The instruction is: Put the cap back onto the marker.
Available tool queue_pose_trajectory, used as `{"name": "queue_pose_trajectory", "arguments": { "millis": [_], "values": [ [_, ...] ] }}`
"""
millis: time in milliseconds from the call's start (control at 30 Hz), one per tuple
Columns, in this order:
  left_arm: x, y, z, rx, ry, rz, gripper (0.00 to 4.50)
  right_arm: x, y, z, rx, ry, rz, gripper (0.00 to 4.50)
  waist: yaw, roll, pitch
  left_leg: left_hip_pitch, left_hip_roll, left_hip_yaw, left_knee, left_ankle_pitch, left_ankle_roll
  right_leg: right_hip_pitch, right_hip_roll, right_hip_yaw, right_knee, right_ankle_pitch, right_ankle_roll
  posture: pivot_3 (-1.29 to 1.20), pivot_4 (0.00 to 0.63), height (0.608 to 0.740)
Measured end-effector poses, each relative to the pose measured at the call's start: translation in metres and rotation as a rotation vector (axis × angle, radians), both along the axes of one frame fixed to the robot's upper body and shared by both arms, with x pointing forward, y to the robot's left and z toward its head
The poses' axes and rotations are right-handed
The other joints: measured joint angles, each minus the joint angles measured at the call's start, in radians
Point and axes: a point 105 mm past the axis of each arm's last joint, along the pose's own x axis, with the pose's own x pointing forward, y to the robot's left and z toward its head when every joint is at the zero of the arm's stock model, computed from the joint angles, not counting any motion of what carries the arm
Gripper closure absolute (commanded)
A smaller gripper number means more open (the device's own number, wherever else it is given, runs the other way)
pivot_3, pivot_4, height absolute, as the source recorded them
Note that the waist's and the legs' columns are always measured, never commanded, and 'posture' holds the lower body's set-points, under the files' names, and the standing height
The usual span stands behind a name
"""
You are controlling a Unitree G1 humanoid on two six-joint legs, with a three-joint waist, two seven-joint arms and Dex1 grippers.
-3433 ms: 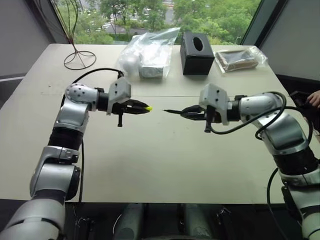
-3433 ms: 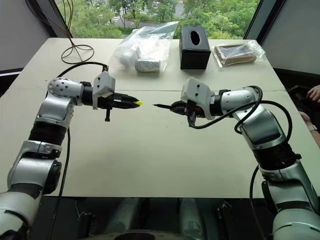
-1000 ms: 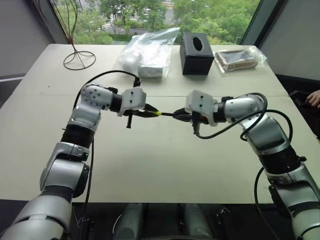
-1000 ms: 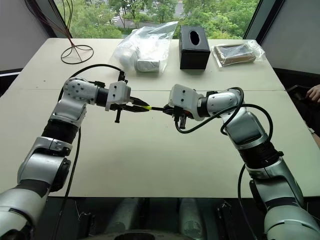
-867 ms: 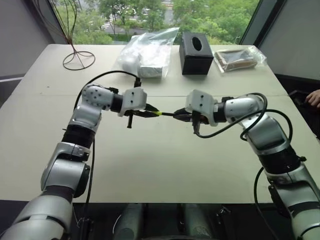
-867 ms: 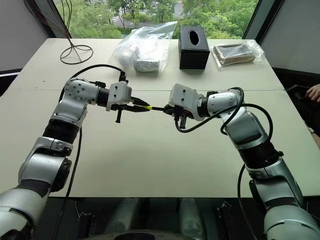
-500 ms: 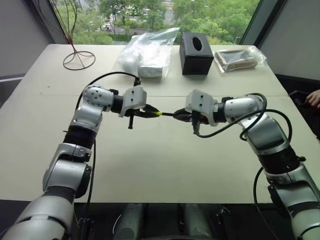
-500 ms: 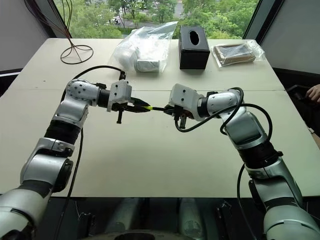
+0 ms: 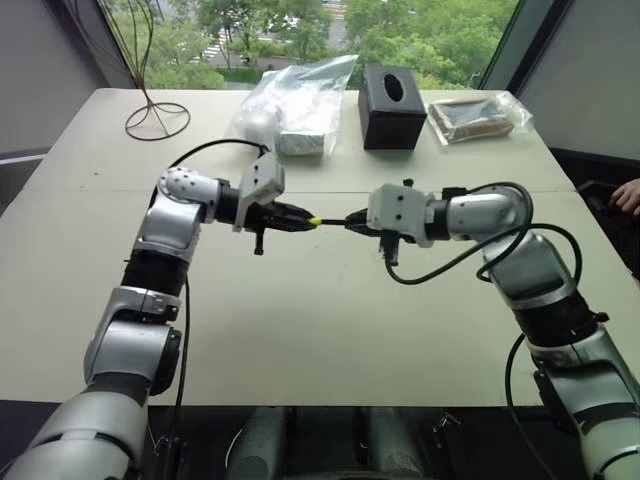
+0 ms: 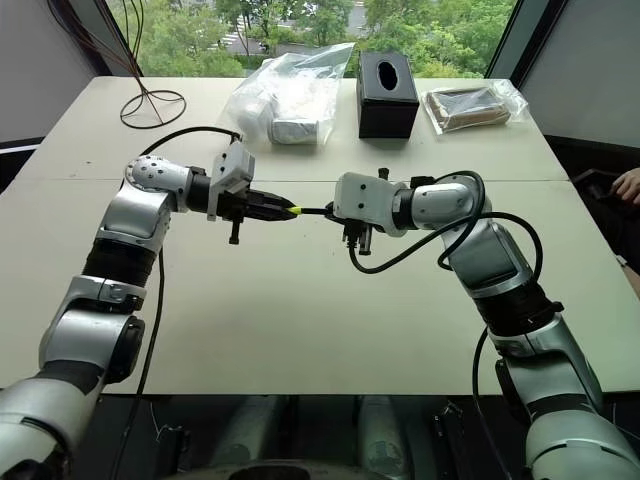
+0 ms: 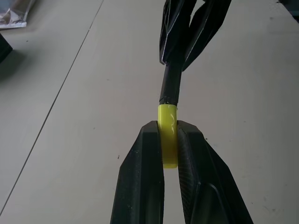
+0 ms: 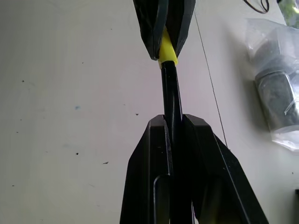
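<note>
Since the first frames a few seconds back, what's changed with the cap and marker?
Both arms swung inward above the table: the left tool, shut on the cap, and the right tool, shut on the marker, closed the gap, and the cap now meets the marker's tip. Both grips unchanged; bags and black box at the far edge stayed put.

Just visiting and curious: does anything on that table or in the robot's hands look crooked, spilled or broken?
Nothing stands out. The yellow cap meets the black marker in a straight line, held above the table.
</note>
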Motion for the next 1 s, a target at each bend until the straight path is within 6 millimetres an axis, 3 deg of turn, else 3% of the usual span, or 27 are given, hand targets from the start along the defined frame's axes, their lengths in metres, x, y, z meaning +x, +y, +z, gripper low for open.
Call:
{"name": "queue_pose_trajectory", "arguments": {
  "millis": [233,1000],
  "values": [
    [0.000,-0.002,-0.002,0.103,-0.233,-0.079,4.48,0.000,-0.001,-0.004,-0.020,0.019,0.006,4.50,0.002,0.000,0.000,0.000,0.000,0.000,0.000,0.000,0.000,0.000,0.000,0.000,0.000,0.000,0.000,0.00,0.150,0.740],
    [0.003,-0.004,-0.004,0.240,-0.400,-0.177,4.48,0.000,0.000,-0.014,0.110,0.261,-0.071,4.50,0.001,0.000,0.000,0.000,0.000,0.000,0.000,0.000,0.000,0.000,0.000,0.000,0.000,0.000,0.000,0.00,0.150,0.740]
  ]
}}
